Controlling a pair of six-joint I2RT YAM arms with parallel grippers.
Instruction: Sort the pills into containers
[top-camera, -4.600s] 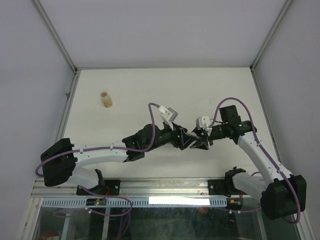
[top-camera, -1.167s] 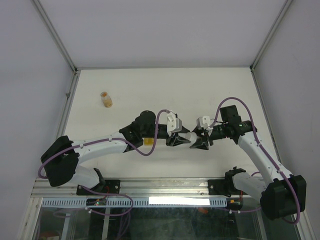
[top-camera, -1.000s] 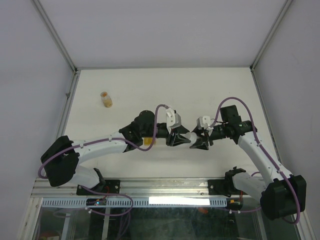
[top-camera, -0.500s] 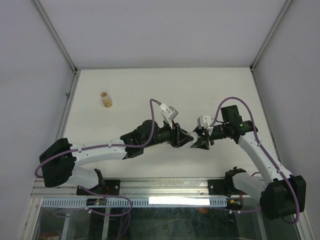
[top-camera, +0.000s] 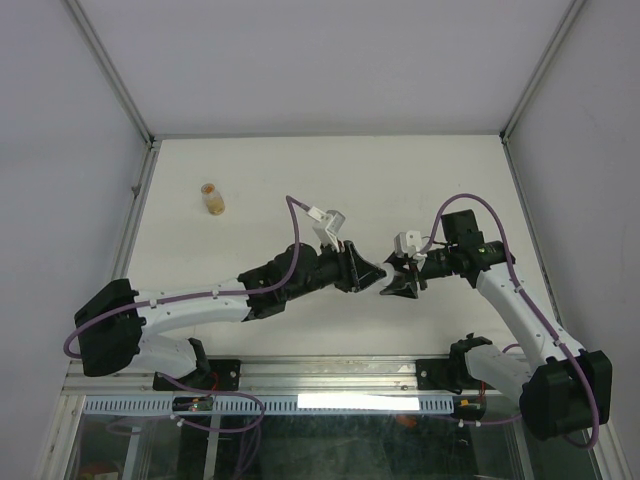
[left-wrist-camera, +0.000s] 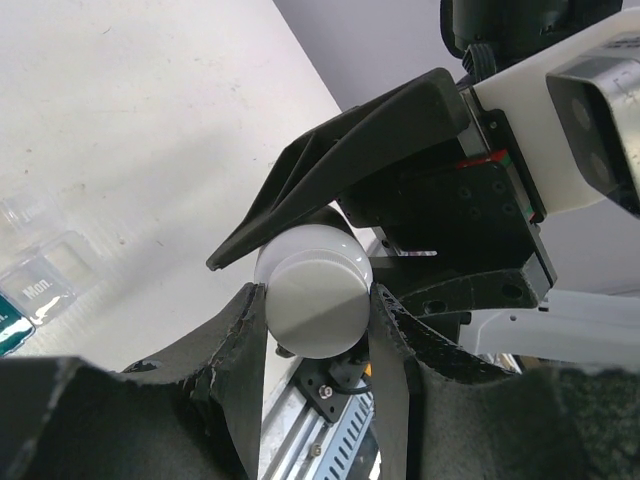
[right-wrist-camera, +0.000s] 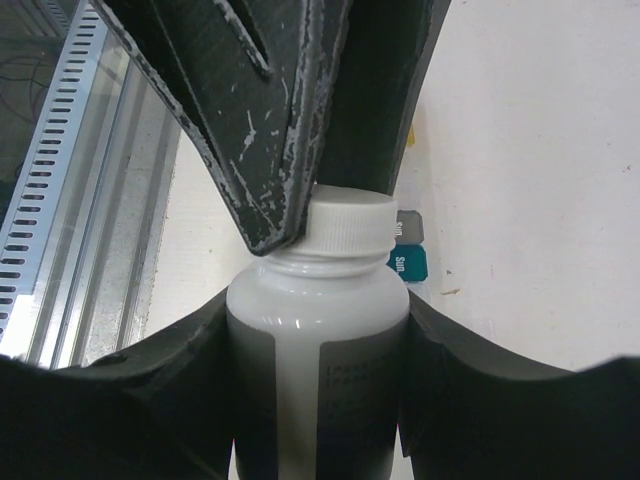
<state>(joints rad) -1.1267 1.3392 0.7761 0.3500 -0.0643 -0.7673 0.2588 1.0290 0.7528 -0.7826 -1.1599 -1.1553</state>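
Observation:
A white pill bottle (right-wrist-camera: 315, 370) is held above the table by its body, my right gripper (right-wrist-camera: 317, 320) shut around it. Its ribbed white cap (right-wrist-camera: 345, 225) points toward the left arm. My left gripper (left-wrist-camera: 315, 300) is shut on that cap (left-wrist-camera: 312, 305), one finger on each side. In the top view the left gripper (top-camera: 365, 272) and the right gripper (top-camera: 398, 283) meet nose to nose at mid-table. The containers (left-wrist-camera: 40, 270) lie on the table below, with a teal compartment (right-wrist-camera: 408, 262) showing past the cap. The pills are hidden.
A small amber vial (top-camera: 211, 198) stands at the far left of the white table (top-camera: 330, 170). Metal frame rails (top-camera: 130, 220) border the table's sides, and a slotted rail (right-wrist-camera: 60, 190) runs along the near edge.
The left arm has straightened and its wrist has twisted about the cap, the wrist camera swinging leftward. The left gripper has closed on the cap, the right grip stays as it was; the right arm has barely moved.

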